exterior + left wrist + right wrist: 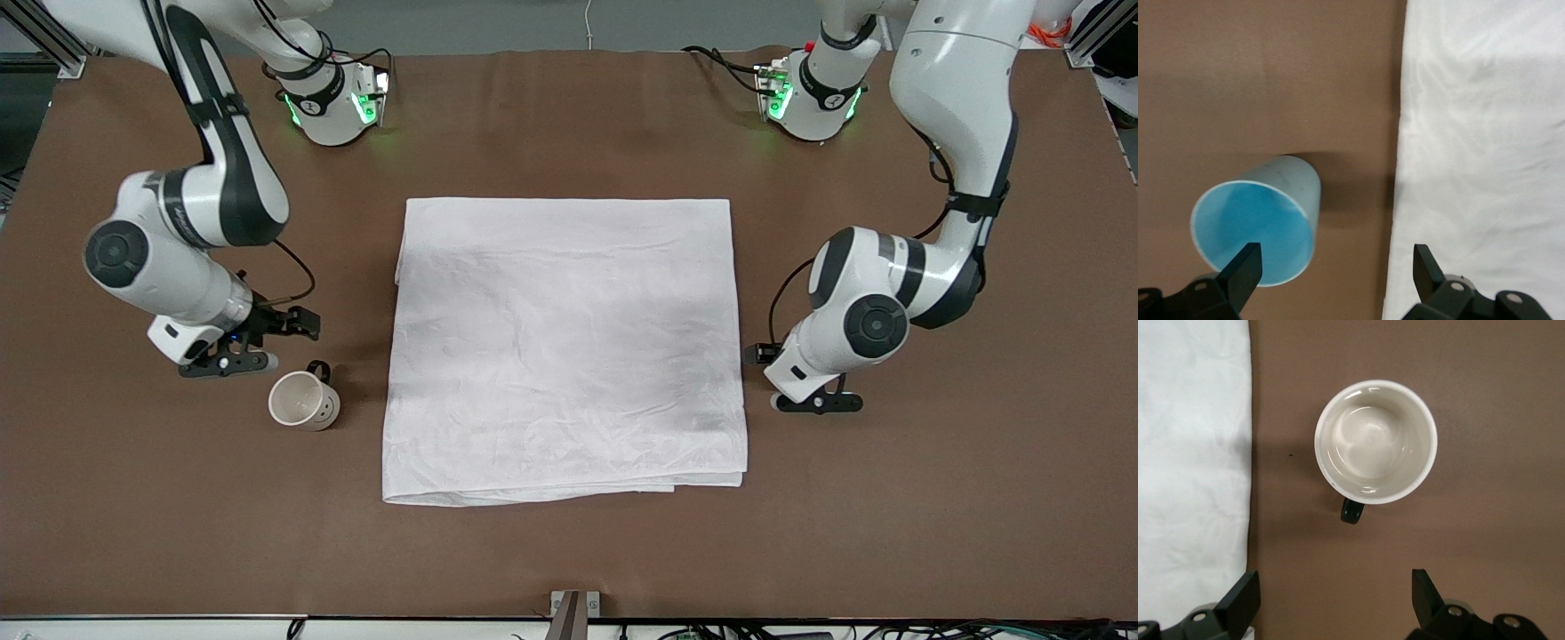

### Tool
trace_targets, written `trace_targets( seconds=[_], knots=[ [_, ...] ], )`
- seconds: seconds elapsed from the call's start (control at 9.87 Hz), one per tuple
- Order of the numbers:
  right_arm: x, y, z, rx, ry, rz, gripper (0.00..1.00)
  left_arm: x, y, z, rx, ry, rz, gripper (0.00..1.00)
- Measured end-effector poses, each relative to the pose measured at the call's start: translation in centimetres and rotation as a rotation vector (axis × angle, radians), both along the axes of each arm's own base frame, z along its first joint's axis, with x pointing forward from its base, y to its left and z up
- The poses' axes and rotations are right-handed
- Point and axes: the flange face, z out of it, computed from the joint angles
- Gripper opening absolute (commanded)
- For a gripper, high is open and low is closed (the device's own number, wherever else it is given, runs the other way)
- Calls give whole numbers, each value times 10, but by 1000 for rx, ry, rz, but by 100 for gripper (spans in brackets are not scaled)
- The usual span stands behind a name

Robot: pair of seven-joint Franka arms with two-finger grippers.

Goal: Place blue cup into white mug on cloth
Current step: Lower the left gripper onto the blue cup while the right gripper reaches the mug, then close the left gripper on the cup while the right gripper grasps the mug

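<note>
The white mug (304,402) stands upright on the brown table, off the cloth (564,347), toward the right arm's end. In the right wrist view the mug (1375,442) is empty, its black handle pointing toward my right gripper (1333,590), which is open and hovers over bare table beside it (227,360). The blue cup (1258,227) stands on the table beside the cloth's edge (1485,153); the left hand hides it in the front view. My left gripper (1337,267) is open above it, one finger over the cup's rim; it also shows in the front view (816,403).
The cloth lies flat in the middle of the brown table (569,551), folded double with wrinkles. Its edge also shows in the right wrist view (1191,467). Both arm bases stand along the table edge farthest from the front camera.
</note>
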Motion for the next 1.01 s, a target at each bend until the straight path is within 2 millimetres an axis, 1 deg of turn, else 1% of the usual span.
trace_targets(
  seconds=[0.1,0.2,0.3,0.51,0.61,0.71,0.81,0.91,1.01],
  knots=[
    [-4,-1,-24,-3,-29,-3,100,-1,-3,-6,27,-11,-17,99],
    [-8,-1,-46,-7,-26,-2,99,1,-1,-9,49,-22,-32,99],
    [-10,1,-59,-11,-15,3,99,2,1,-9,55,-29,-38,99],
    [-12,4,-72,-14,3,10,99,1,2,-13,59,-26,-28,98],
    [-11,4,-75,-15,-5,9,99,1,3,-19,63,-17,-22,96],
    [-8,3,-75,-15,-24,7,99,0,5,-25,66,-7,-19,85],
    [-5,2,-74,-14,-46,5,99,-1,6,-32,68,4,-18,54],
    [-2,0,-74,-15,-63,2,99,-2,6,-38,70,12,-18,33],
    [0,-2,-74,-15,-73,-2,99,-3,6,-40,71,16,-18,15]
  ],
)
